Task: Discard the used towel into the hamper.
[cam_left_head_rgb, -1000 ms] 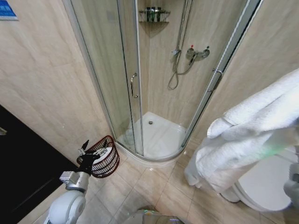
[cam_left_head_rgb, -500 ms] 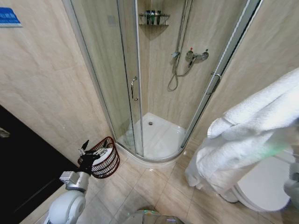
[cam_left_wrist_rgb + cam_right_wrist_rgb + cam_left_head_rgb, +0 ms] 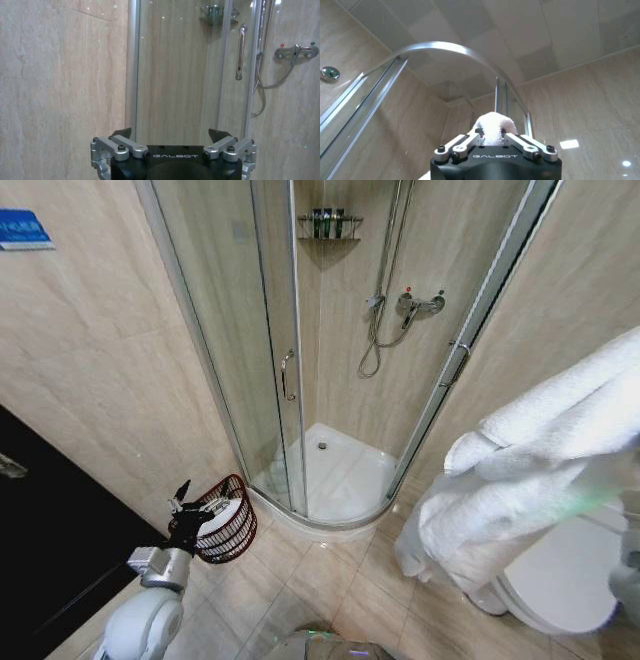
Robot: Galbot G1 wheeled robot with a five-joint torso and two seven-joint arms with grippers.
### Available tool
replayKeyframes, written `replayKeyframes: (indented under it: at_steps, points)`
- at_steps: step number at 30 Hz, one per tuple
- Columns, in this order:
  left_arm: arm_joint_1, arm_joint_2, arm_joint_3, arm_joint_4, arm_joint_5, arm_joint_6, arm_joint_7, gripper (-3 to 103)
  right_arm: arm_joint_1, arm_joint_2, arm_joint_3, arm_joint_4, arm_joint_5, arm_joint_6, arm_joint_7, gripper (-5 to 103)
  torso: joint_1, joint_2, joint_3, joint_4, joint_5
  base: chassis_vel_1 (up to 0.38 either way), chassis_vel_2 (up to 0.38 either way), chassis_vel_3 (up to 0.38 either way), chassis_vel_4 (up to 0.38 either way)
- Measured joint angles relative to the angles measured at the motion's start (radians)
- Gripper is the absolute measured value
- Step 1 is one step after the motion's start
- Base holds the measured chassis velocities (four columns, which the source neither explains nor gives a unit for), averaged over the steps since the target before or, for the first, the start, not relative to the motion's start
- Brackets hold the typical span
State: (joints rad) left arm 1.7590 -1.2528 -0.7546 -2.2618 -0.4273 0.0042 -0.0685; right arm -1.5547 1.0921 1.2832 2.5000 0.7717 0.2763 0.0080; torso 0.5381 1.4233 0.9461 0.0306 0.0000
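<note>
**Towel held high on the right, hamper low on the left by the shower**

You are facing the corner shower enclosure (image 3: 330, 360), its curved glass doors open over the white shower tray (image 3: 340, 475). Compared with a second ago, the whole head view has slid slightly — the blue sign (image 3: 22, 228) on the left wall and the shower mixer (image 3: 420, 303) sit a little lower in the picture, so your camera has tilted; the fixtures themselves have not moved.

Your white towel (image 3: 540, 470) fills the right side of the head view, bunched and draped in front of the toilet (image 3: 565, 575), looking just as it did in the earlier frames. The right gripper (image 3: 492, 137) points up toward the ceiling, and its jaws are closed on a fold of that towel, which bulges out between them.

The hamper (image 3: 228, 525) stands on the tiled floor (image 3: 310, 580) against the left wall, just beside the shower's curved base, with something white inside it. It keeps the same place relative to your arm.

Your left gripper (image 3: 170, 137) hovers just in front of the hamper in the head view — jaws spread wide, holding nothing, facing the glass door and its handle (image 3: 240, 52).
</note>
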Motion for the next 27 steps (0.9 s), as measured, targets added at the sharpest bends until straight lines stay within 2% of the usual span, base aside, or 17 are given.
replayKeyframes:
  at_steps: [27]
  points:
    - [0.0,0.0,0.0,0.0,0.0,0.0,0.0,100,-0.007,-0.003,0.012,0.0,0.003,0.005,0.011,8,-0.005,-0.01,-0.006,0.0001,0.0,0.024,0.025,0.028,0.024]
